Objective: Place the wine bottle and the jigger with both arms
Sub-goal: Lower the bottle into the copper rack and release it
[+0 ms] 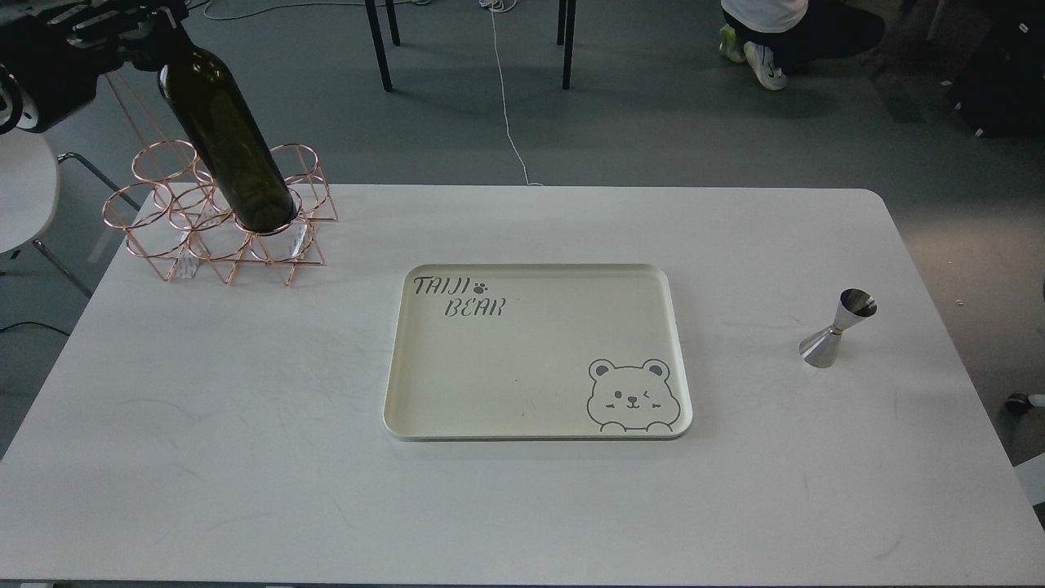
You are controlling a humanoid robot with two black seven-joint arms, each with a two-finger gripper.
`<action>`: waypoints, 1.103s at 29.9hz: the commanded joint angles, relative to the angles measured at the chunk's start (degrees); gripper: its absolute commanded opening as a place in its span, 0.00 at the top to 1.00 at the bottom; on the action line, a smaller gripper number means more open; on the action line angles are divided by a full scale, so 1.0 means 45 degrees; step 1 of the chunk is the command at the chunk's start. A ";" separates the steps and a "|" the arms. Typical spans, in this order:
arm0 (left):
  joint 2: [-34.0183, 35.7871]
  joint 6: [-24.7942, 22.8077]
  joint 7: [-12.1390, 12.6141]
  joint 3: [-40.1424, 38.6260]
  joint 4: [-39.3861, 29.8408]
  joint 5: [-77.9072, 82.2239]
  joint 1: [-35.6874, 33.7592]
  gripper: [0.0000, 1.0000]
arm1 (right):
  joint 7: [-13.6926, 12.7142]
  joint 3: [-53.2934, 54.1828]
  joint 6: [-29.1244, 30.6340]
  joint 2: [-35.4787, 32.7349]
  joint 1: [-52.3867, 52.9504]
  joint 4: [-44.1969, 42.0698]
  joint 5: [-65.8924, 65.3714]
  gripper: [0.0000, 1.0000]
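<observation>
Head view: our left jaws (122,33) grip the wine bottle (224,135) by its neck, its base just above the copper rack (220,216); the jigger (837,328) stands on the bench (245,457).

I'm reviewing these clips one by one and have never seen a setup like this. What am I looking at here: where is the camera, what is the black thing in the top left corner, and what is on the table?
The single picture comes from a camera in the robot's head, looking forward and down at a white table. The black shape in the top left corner is the robot's left arm; its claw is at the neck of the wine bottle, but it is too dark to tell how the fingers sit. The bottle leans, with its base just above a ring of a copper wire rack. In the middle lies a cream tray printed with a bear and nothing on it. To the right, the small silver jigger stands on the table by itself. The right arm is out of view.
</observation>
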 commanded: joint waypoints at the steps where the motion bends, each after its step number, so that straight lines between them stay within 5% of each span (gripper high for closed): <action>1: -0.0022 0.0023 0.0015 0.0012 0.0000 -0.0006 -0.0005 0.89 | -0.0001 -0.0002 -0.0001 -0.0013 0.0016 -0.0001 0.0018 0.03; 25: -0.0881 0.0316 0.0015 0.1144 0.0743 -0.0084 0.0170 0.77 | -0.0001 -0.0002 -0.0001 -0.0013 -0.0003 -0.0020 -0.0001 0.03; 33: -0.1271 0.0335 0.0034 0.1280 0.1231 -0.0064 0.0190 0.63 | -0.0001 -0.0002 -0.0001 -0.0013 -0.0062 -0.0020 -0.0001 0.03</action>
